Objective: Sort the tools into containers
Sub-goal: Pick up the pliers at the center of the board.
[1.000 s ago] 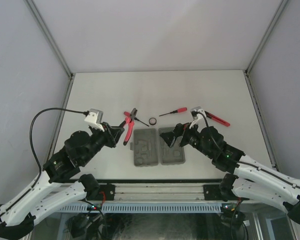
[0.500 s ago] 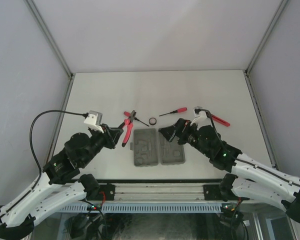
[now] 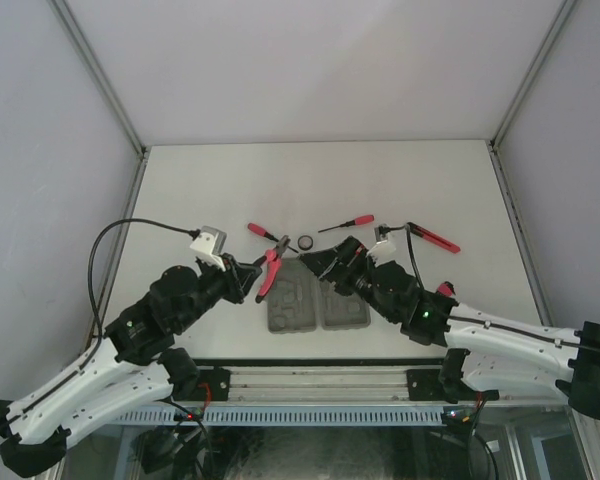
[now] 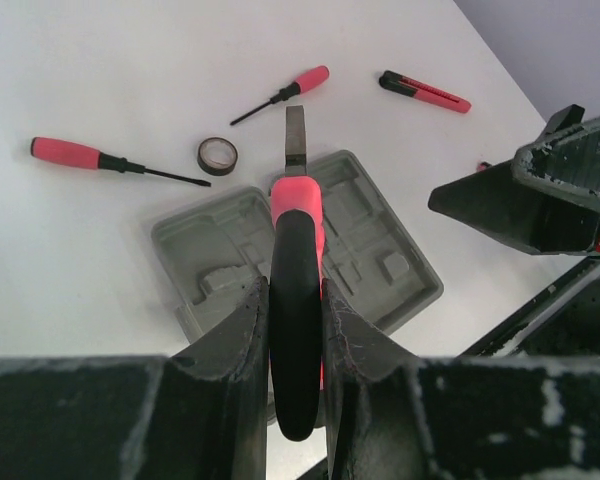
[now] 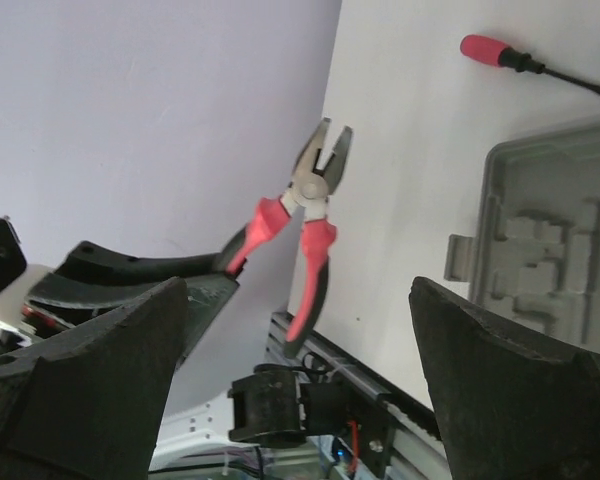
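Against the wall (image 5: 130, 100), only the right wrist view shows pliers (image 5: 302, 215) splayed.

Your white table (image 3: 210, 190) carries an open grey case (image 3: 290, 315), lying flat with its two halves side by side and the moulded recesses facing up. Just beyond the case's far edge you have a black ring (image 3: 305, 242). Beyond the case's far left corner lies a red-handled screwdriver (image 3: 263, 232), its shaft pointing toward the ring. Farther back from the case, slightly right, lies a smaller red-handled screwdriver (image 3: 347, 223). Well off the case's far right corner lies a slim red-black stick tool (image 3: 435, 238).
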You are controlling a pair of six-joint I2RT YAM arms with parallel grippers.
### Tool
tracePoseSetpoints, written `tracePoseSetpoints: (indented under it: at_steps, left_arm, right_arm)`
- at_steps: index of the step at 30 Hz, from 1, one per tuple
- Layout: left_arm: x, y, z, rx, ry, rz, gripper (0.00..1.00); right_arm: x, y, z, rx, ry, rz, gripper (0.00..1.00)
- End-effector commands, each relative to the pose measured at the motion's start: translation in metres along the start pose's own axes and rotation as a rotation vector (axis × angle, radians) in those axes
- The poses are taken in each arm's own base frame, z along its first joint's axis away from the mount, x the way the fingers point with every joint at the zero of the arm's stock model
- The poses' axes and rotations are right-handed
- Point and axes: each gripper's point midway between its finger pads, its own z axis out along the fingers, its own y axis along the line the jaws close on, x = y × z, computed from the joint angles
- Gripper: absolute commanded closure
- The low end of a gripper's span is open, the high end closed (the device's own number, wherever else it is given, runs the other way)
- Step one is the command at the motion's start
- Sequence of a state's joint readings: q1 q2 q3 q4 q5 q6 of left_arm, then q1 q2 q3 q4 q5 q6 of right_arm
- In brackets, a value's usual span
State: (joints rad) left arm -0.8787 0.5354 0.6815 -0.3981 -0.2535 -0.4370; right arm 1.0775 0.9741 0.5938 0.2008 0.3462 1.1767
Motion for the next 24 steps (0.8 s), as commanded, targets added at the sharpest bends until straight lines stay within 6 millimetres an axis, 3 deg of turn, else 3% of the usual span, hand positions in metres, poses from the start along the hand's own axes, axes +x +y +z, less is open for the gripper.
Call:
tracePoseSetpoints:
  at_steps: [1, 13, 24]
  left_arm:
    - [-0.029, -0.028, 0.0, 0.116, -0.116, -0.056, 1.0]
    - [-0.016, -0.048, 0.005, 0.198, -0.076, -0.02, 1.0]
    - [-0.005, -0.058, 0.004, 0.255, -0.043, 0.021, 1.0]
  right_arm:
    - [-0.007, 0.018, 0.007, -0.04, -0.048, 0.175, 0.09]
    - [0.015, 0.005, 0.027, 0.025, 0.014, 0.406, 0.14]
    - [0.019, 0.007, 0.034, 0.01, 0.03, 0.44, 0.33]
